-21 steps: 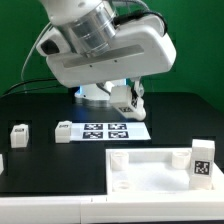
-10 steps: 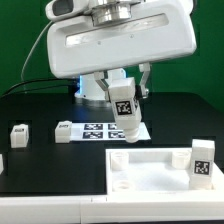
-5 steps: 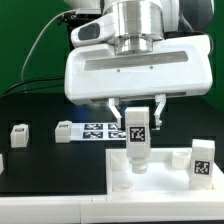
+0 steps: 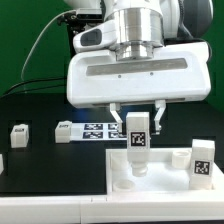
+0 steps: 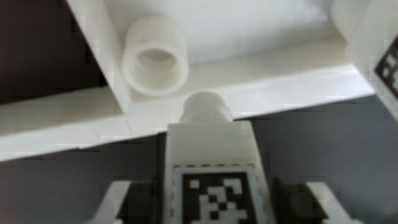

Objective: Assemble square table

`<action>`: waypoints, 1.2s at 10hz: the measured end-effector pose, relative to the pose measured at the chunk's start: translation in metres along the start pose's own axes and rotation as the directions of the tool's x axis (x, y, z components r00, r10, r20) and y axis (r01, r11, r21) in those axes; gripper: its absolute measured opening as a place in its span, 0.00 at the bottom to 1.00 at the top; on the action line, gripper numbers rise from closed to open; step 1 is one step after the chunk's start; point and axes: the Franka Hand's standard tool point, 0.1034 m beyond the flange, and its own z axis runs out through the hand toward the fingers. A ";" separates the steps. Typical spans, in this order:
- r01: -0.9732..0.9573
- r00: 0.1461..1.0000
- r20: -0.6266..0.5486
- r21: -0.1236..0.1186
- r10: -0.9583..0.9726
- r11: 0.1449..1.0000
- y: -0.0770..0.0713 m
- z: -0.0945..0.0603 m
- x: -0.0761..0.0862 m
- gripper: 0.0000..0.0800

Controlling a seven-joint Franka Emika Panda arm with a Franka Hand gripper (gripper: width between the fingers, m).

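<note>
- Tagged leg (image 4: 137, 140) is being gripped upright by gripper (image 4: 137, 122), jaws partway closed on its sides.
- Leg's lower end is being held over sq. panel (image 4: 165, 185) rim, beside corner socket (image 5: 157, 60); contact can't be told.
- Panel is lying on black counter (image 4: 40, 160); 2nd leg (image 4: 202, 162) is standing at its exterior-view right.

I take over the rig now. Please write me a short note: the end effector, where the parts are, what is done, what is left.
End effector: shut on a leg, held upright over the panel, by its near corner on the exterior view's left.
In the wrist view the leg's tip is short of the corner socket, not in it.
Second leg: upright at the panel's near corner on the exterior view's right; whether it is fixed cannot be told.
Loose legs: on the table, beside the marker board.
Left: seat the held leg, then probably the loose ones.
</note>
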 end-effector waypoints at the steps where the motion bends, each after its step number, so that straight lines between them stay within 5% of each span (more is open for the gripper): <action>1: -0.001 1.000 0.004 0.001 0.001 1.000 0.000 0.000 0.000 0.36; 12: -0.010 0.995 0.097 -0.009 0.011 1.000 0.011 0.014 -0.008 0.36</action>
